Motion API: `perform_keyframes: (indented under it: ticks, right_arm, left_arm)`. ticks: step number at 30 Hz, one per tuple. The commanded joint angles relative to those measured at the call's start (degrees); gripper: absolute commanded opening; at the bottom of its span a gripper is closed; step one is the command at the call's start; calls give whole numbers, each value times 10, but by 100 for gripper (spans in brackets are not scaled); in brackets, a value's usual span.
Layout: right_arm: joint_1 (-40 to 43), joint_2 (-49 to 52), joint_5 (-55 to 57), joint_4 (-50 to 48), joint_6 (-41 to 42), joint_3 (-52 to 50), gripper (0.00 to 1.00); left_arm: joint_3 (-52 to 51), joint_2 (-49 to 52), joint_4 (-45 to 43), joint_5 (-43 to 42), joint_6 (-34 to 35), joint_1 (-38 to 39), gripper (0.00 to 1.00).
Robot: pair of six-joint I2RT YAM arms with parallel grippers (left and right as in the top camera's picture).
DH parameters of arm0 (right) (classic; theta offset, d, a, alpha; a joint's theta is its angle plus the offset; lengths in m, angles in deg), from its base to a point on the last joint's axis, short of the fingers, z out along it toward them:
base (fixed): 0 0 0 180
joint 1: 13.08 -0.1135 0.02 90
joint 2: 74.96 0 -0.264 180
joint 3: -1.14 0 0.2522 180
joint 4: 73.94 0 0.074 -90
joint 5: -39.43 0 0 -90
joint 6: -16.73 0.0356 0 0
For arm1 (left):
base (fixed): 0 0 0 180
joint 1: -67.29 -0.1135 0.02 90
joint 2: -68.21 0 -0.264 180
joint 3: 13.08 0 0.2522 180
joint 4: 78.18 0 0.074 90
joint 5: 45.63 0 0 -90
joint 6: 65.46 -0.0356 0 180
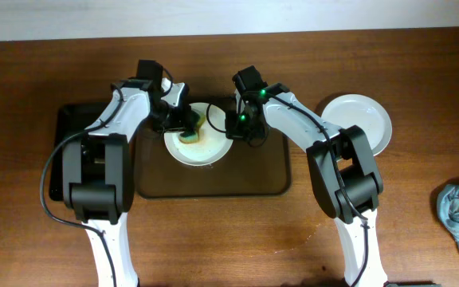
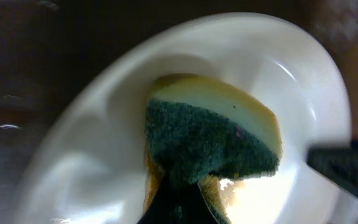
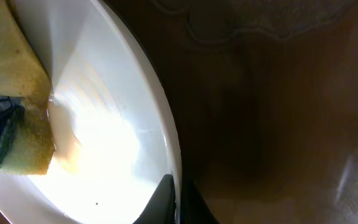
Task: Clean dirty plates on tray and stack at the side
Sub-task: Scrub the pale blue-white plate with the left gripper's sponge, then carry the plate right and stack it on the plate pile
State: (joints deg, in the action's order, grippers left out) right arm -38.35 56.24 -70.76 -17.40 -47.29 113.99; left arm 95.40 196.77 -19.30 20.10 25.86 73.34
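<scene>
Our left tool (image 1: 183,124) grips the sponge (image 2: 210,140), pressing it on the plate (image 1: 205,150) in the tray (image 1: 213,185) to scrub. Our right tool (image 3: 176,196) pinches that plate's rim, we judge to steady it.

Overhead view: no text, label, brand, number or sign can be read.
Left wrist view: nothing legible is shown.
Right wrist view: nothing legible is shown.
</scene>
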Motion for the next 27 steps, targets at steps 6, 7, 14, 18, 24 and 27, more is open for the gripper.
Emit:
perform_keyframes:
  ticks: [6,7,14,18,24,27]
  right_arm:
    - [1,5,24,9,-4,-15,4]
    - [1,5,23,9,-4,-15,4]
    - [6,4,-9,15,-5,-15,4]
    - [17,-54,16,45,-31,-15,4]
    - [-37,-274,452,104,-63,-15,4]
    - [-128,-283,729,136,-63,-15,4]
  left_arm:
    - [-6,19,138,43,-56,-2,0]
    - [-6,19,139,-56,-77,-3,0]
    - [141,18,145,-355,-68,-113,1]
    - [200,18,185,-342,-68,-161,0]
    - [199,18,203,-137,-68,-125,0]
    - [199,18,203,-101,-68,-113,0]
